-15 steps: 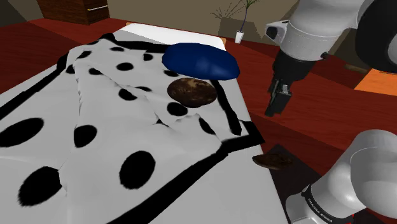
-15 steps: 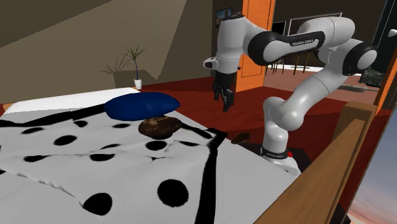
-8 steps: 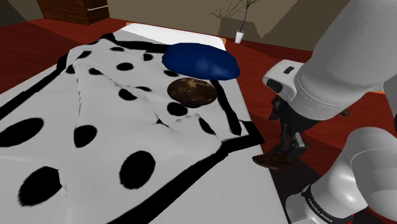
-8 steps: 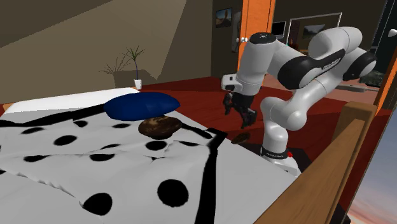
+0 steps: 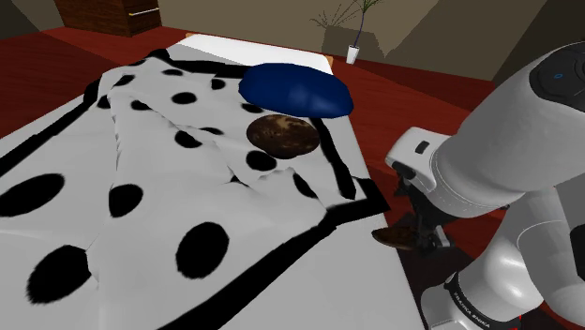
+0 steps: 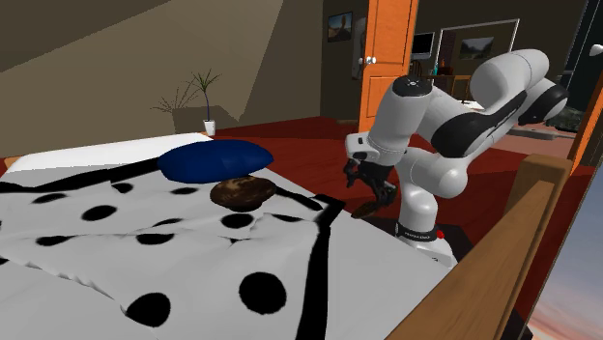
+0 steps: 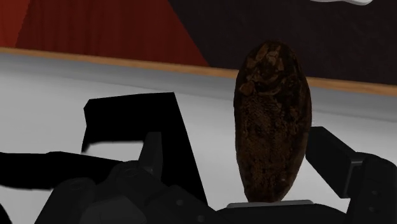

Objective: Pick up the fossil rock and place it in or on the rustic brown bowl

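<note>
The fossil rock (image 5: 397, 235), a dark brown oval lump, lies at the bed's edge beside the stand, also seen as the rock (image 6: 364, 208) and the rock (image 7: 272, 127). My gripper (image 5: 420, 225) has come down over it, and the gripper (image 7: 238, 137) stands open with the rock between its fingers. One finger (image 7: 337, 162) is close against the rock; the other finger (image 7: 153, 149) stands well apart from it. The rustic brown bowl (image 5: 280, 135) sits on the spotted bedcover below a blue pillow, up and to the shoulder view's left of the gripper. The bowl (image 6: 240, 191) also shows.
A white bedcover with black spots (image 5: 141, 187) lies rumpled over the bed. A blue pillow (image 5: 295, 89) lies just behind the bowl. A potted plant (image 5: 352, 52) stands on the red floor beyond. A wooden bed board (image 6: 502, 261) rises near the stand (image 5: 459, 300).
The arm has swung down from above the floor beside the bed to the rock at the bed's edge. The gripper now straddles the rock. Rock and bowl have not moved.
</note>
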